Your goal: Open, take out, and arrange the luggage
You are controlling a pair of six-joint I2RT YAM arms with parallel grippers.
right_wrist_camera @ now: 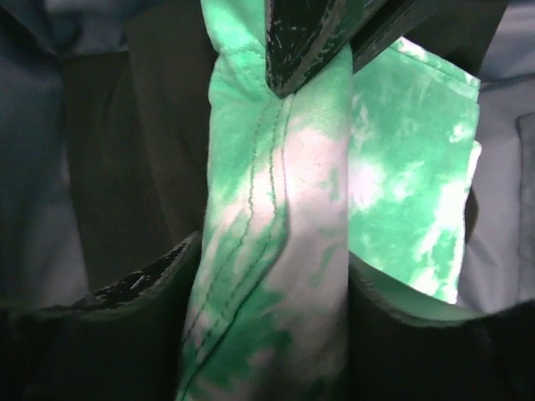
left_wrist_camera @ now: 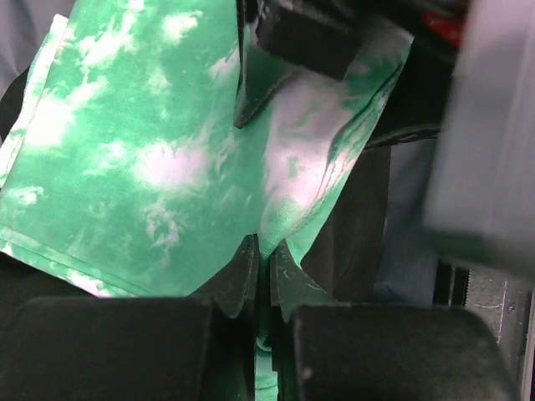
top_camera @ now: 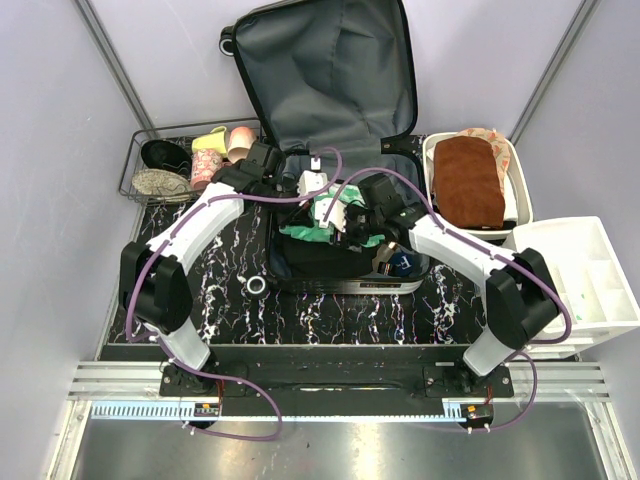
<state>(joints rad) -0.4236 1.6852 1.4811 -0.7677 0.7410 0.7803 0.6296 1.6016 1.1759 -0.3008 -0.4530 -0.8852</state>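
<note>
Your luggage [top_camera: 330, 70] lies open in the middle of the table [top_camera: 220, 290], right in front of both arms. Its lid stands up at the back and leans toward the wall. The inside of the lid is soft grey cloth with wrinkles in it. The edge around it is black, and one black wheel [top_camera: 229, 43] peeks out at the lid's top left corner. The bottom half lies flat and has dark clothes [top_camera: 320, 255] in it. Both arms reach into that half and meet at a green cloth [left_wrist_camera: 142, 159] with white cloudy spots. Your left fingers [left_wrist_camera: 238, 276] are pressed together and pinch the edge of the green cloth. Your right fingers [right_wrist_camera: 134, 292] sit on both sides of a thick fold of the same cloth and touch it on each side. To the left of the luggage is a black wire basket [top_camera: 135, 165] with cups and bowls in it. To the right is a white bin [top_camera: 430, 150] with a brown towel [top_camera: 468, 180] on top. A small ring of tape [top_camera: 256, 286] lies on the table near the luggage's front left corner.
</note>
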